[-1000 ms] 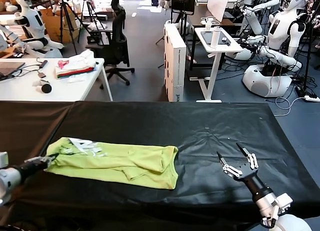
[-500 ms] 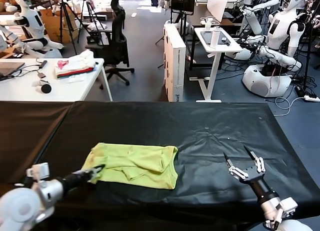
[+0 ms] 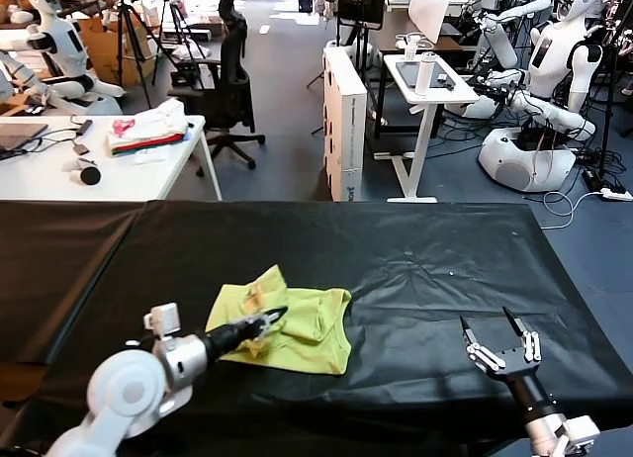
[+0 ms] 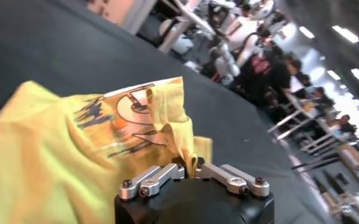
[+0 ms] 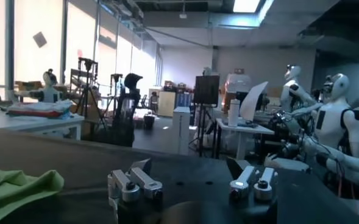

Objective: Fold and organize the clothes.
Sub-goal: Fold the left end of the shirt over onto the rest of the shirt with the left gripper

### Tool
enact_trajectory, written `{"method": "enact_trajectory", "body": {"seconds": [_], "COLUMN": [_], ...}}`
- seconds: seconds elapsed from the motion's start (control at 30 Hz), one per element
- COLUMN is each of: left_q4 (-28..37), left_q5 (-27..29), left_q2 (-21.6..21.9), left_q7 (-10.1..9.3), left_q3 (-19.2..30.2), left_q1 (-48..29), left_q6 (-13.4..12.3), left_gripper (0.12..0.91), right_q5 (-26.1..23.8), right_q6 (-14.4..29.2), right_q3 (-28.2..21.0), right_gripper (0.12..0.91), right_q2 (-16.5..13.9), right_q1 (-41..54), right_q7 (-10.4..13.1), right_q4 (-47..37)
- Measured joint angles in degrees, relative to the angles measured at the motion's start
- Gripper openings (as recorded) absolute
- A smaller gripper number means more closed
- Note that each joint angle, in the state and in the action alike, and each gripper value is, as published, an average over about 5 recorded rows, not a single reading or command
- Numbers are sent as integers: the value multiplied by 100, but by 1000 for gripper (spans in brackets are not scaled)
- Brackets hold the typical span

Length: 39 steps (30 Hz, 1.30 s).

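Observation:
The lime-yellow T-shirt (image 3: pixel 302 328) lies bunched on the black table (image 3: pixel 415 249), left of centre near the front. My left gripper (image 3: pixel 278 315) is shut on a fold of the T-shirt and holds that fold over the rest of the cloth. In the left wrist view the pinched cloth (image 4: pixel 180 137) rises from the gripper (image 4: pixel 190 164), and the printed graphic (image 4: pixel 127 115) faces the camera. My right gripper (image 3: pixel 496 330) is open and empty, low over the front right of the table. It shows open in the right wrist view (image 5: pixel 188 165), with a T-shirt edge (image 5: pixel 17 185) off to one side.
The black table's front edge is close below both arms. Behind it stand a white table (image 3: pixel 109 165) with a folded garment stack (image 3: pixel 148 131), an office chair (image 3: pixel 229 81), a white box (image 3: pixel 346 121), a small stand (image 3: pixel 425 91) and other robots (image 3: pixel 554 71).
My left gripper has dragged the T-shirt's left end rightward across the table, folding it over the right half. My right gripper has drawn back toward the front edge.

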Motion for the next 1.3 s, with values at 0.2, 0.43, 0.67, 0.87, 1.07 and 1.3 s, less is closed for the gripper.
{"method": "enact_trajectory", "body": {"seconds": [0.2, 0.43, 0.67, 0.87, 1.07, 1.3], "left_q4": [11, 97, 180, 305, 433, 456], "left_q5": [24, 106, 251, 420, 500, 640], "left_q2": [-138, -282, -446, -583, -653, -743], "left_q7": [-42, -43, -37, -14, 10, 52], "left_q3": [242, 375, 526, 655, 687, 748], "left_q1": [-135, -188, -180, -197, -208, -128], "left_q6": [9, 9, 8, -9, -9, -6], "left_gripper": [184, 184, 184, 184, 184, 332], "right_q5": [7, 3, 1, -5, -16, -54], "right_q6": [-3, -23, -24, -24, -24, -24], "right_q3": [-23, -65, -30, -27, -27, -61], "right_gripper": [907, 907, 907, 907, 907, 907], "right_q2": [0, 1, 6, 17, 37, 50], "right_q1": [60, 103, 95, 80, 73, 63], "right_q7": [-2, -2, -2, -2, -3, -7], "right_q4": [-52, -83, -102, -101, -89, -85]}}
